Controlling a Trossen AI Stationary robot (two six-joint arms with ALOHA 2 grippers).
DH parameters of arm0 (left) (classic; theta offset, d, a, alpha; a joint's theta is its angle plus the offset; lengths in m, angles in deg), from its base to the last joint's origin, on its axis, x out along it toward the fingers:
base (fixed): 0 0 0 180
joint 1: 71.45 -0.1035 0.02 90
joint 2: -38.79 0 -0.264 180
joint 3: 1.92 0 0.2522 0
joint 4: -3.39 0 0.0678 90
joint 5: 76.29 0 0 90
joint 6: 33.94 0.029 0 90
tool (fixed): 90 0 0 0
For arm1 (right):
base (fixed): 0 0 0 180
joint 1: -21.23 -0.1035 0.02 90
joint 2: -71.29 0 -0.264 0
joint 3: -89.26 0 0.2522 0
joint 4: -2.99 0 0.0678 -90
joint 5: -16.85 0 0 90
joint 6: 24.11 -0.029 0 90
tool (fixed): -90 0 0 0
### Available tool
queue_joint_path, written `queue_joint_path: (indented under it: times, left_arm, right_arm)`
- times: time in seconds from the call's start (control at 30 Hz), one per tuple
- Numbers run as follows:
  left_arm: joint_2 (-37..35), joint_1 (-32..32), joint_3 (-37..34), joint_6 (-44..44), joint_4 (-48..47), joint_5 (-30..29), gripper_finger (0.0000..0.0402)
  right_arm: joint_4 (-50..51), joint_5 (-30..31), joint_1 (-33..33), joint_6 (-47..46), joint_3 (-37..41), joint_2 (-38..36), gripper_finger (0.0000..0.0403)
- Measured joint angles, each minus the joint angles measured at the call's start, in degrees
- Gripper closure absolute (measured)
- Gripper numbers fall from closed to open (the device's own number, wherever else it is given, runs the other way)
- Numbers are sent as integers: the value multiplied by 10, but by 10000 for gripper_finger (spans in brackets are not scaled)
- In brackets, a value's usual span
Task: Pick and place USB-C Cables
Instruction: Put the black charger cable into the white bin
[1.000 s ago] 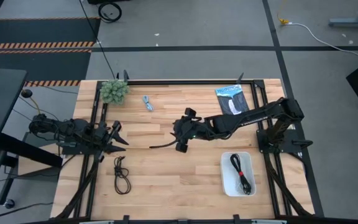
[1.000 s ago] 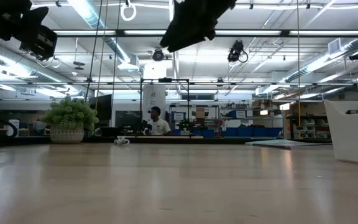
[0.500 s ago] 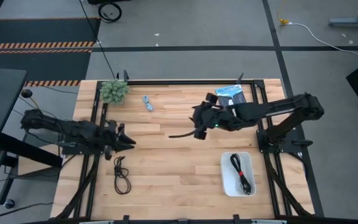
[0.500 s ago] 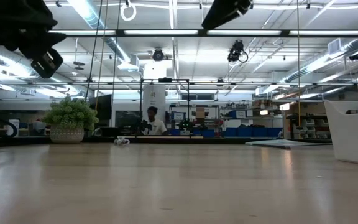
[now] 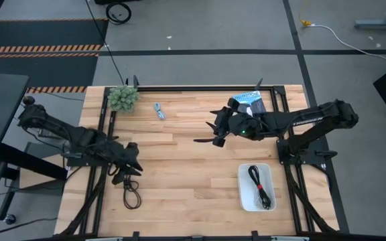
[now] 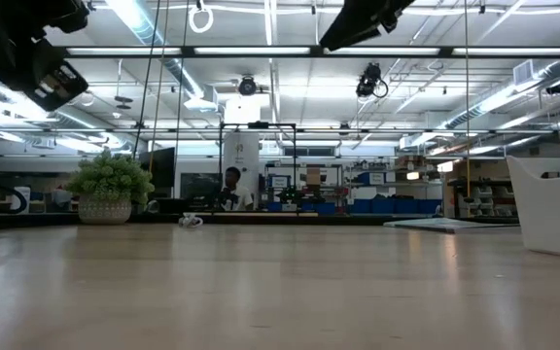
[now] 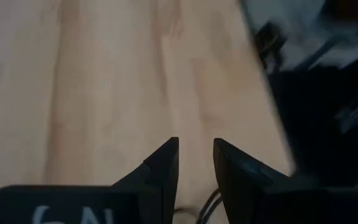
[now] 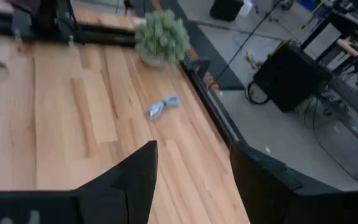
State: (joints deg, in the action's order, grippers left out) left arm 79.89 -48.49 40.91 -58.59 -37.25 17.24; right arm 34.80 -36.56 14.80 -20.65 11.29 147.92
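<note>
A black coiled cable (image 5: 132, 191) lies flat on the wood near the table's front left. My left gripper (image 5: 131, 166) is still well above its far end, fingers a narrow gap apart (image 7: 196, 146); a bit of dark cable (image 7: 202, 208) shows between them. A small light blue cable (image 5: 159, 110) lies at the far side and also shows in the right wrist view (image 8: 162, 107). Another black cable (image 5: 261, 187) lies in the white tray (image 5: 243, 194). My right gripper (image 5: 214, 130) is raised over mid-table, open and empty (image 8: 191, 149). No white cable shows on the table.
A fuzzy green plant ball (image 5: 122, 98) stands at the far left corner. A flat black-and-blue packet (image 5: 250, 107) lies at the far right, close behind my right arm. Black frame rails run along both sides of the table. Bare wood lies between the arms.
My left gripper has gone toward the table's near edge and a little right, down toward the black cable's far end. My right gripper has gone toward the far right, toward the packet, staying raised and open.
</note>
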Motion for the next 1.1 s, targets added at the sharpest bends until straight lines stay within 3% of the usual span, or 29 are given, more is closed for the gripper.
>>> queue_joint_path:
  times: [0.17, 0.37, 0.67, 0.93, 1.1]
  left_arm:
    - [75, 41, 75, 57, -80, -26, 295]
    - [178, 80, 146, 44, -176, -27, 295]
    - [367, 121, 251, 96, -286, 6, 286]
    - [536, 147, 347, 236, -429, -16, 203]
    - [581, 162, 359, 329, -449, -23, 150]
  right_arm:
    - [-10, -3, -9, -1, 0, -25, 195]
    - [-2, -12, -37, -28, 0, -44, 195]
    - [21, -14, -70, -49, 0, -43, 195]
    - [22, -13, -72, -59, 9, -43, 195]
    - [22, -12, -71, -70, 20, -43, 195]
